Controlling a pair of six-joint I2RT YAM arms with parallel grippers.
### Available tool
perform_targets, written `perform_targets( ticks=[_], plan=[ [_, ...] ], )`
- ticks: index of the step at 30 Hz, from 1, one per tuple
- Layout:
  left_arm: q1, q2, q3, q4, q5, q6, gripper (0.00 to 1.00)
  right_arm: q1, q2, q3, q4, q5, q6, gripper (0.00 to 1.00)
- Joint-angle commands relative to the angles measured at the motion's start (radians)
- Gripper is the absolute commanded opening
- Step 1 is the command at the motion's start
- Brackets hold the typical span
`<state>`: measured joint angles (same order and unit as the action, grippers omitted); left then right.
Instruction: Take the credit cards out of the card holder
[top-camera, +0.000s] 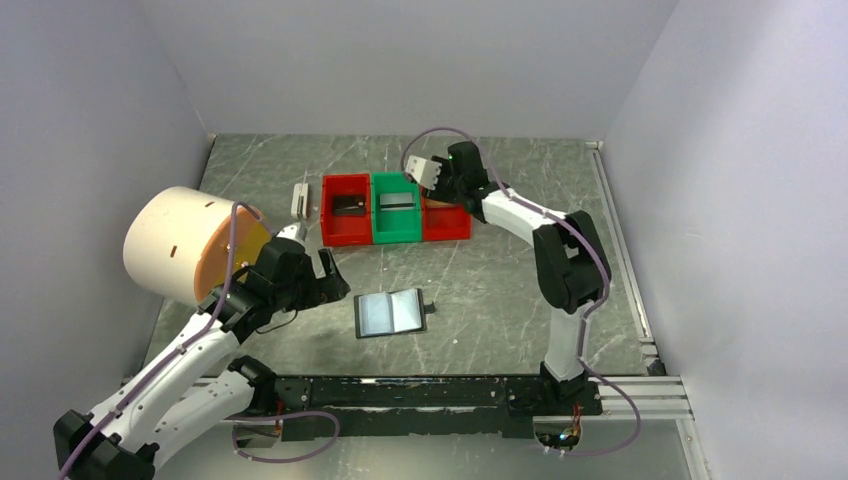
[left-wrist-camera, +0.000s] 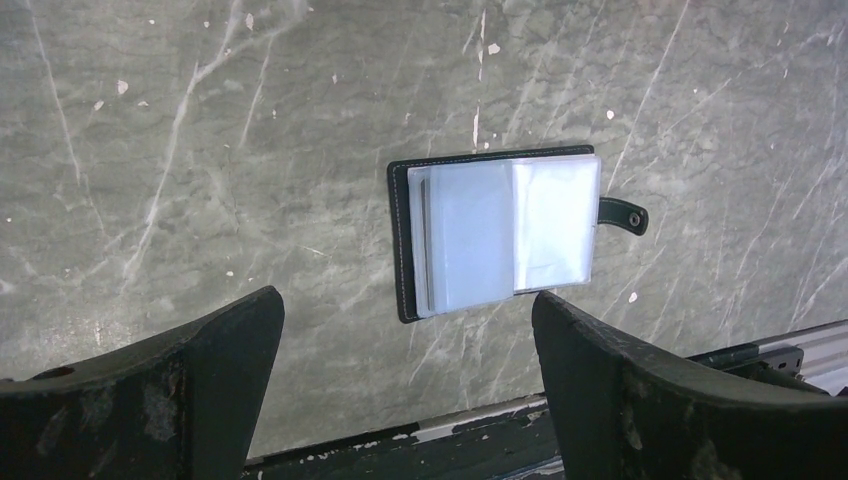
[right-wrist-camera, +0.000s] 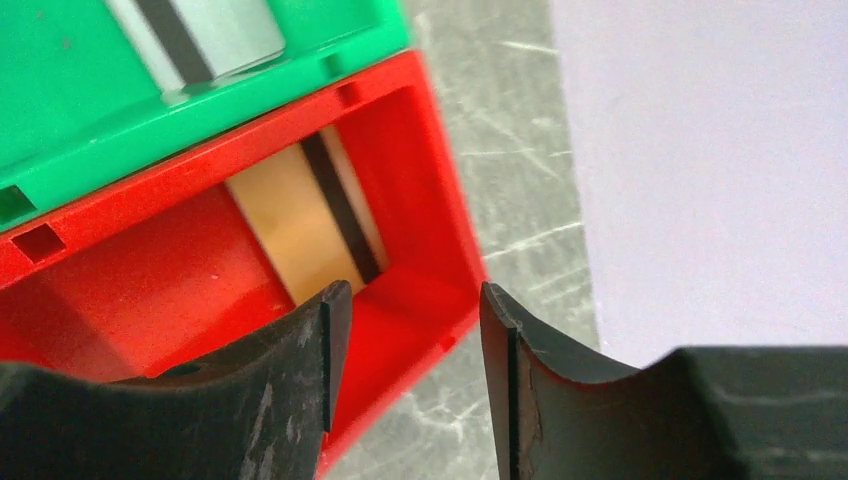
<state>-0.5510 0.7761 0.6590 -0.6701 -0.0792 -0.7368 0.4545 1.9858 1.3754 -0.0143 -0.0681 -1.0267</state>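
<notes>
Card holder lies open, long axis left-right, snap tab pointing right.

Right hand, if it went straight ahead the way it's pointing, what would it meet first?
Most likely the red bin: the right hand points into it, near the tan-orange card lying inside. Whether wall or card comes first, depth leaves unclear.
</notes>
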Motion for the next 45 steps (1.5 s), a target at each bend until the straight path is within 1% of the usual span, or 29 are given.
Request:
perform_targets(
  ticks=[1,2,4,6,7,9,10,11,12,14,15,16,18,20,22,25,30,31,36,45],
  plan=[
    [0.008,0.010,-0.001,0.045,0.042,-0.001,1.00,0.012,-0.145,0.004,0.041,0.047,0.218,0.54],
    [0.009,0.011,-0.004,0.050,0.044,-0.003,1.00,0.018,-0.172,-0.002,0.056,0.072,0.293,0.55],
    [0.008,0.016,-0.011,0.060,0.040,-0.010,1.00,0.039,-0.270,-0.002,0.050,0.129,0.597,0.57],
    [0.008,0.025,-0.014,0.069,0.031,-0.022,1.00,0.050,-0.354,-0.005,-0.027,0.135,0.927,0.61],
    [0.009,0.028,-0.017,0.070,0.020,-0.032,1.00,0.052,-0.392,-0.015,-0.083,0.114,1.102,0.63],
    [0.008,0.030,-0.022,0.066,-0.006,-0.054,1.00,0.065,-0.466,-0.085,-0.165,0.002,1.320,0.63],
    [0.008,0.027,-0.024,0.065,-0.018,-0.062,0.99,0.086,-0.501,-0.147,-0.171,-0.024,1.381,0.63],
    [0.008,0.022,-0.024,0.059,-0.031,-0.075,1.00,0.122,-0.529,-0.203,-0.198,-0.001,1.430,0.63],
    [0.008,0.013,-0.025,0.054,-0.046,-0.084,1.00,0.166,-0.554,-0.261,-0.233,0.049,1.489,0.64],
    [0.008,-0.009,-0.031,0.047,-0.074,-0.101,1.00,0.256,-0.597,-0.349,-0.238,0.110,1.562,0.65],
    [0.008,-0.025,-0.031,0.037,-0.094,-0.115,1.00,0.322,-0.613,-0.372,-0.250,0.180,1.606,0.66],
    [0.009,-0.038,-0.030,0.026,-0.110,-0.128,1.00,0.362,-0.626,-0.420,-0.244,0.223,1.643,0.67],
    [0.008,-0.062,-0.029,0.001,-0.145,-0.154,1.00,0.427,-0.631,-0.459,-0.229,0.250,1.701,0.69],
    [0.009,-0.085,-0.029,-0.015,-0.172,-0.170,1.00,0.499,-0.613,-0.470,-0.230,0.313,1.739,0.70],
    [0.008,-0.104,-0.027,-0.035,-0.198,-0.183,1.00,0.560,-0.565,-0.450,-0.265,0.366,1.763,0.73],
    [0.009,-0.125,-0.019,-0.056,-0.221,-0.188,1.00,0.615,-0.488,-0.417,-0.311,0.412,1.778,0.76],
    [0.008,-0.146,-0.013,-0.079,-0.243,-0.202,1.00,0.659,-0.397,-0.389,-0.277,0.382,1.751,0.79],
    [0.009,-0.150,-0.011,-0.082,-0.249,-0.205,1.00,0.668,-0.376,-0.360,-0.280,0.378,1.745,0.79],
    [0.008,-0.167,-0.012,-0.095,-0.258,-0.208,1.00,0.699,-0.268,-0.259,-0.319,0.384,1.732,0.79],
    [0.009,-0.183,-0.012,-0.103,-0.262,-0.207,1.00,0.724,-0.144,-0.173,-0.382,0.411,1.741,0.79]
  ],
)
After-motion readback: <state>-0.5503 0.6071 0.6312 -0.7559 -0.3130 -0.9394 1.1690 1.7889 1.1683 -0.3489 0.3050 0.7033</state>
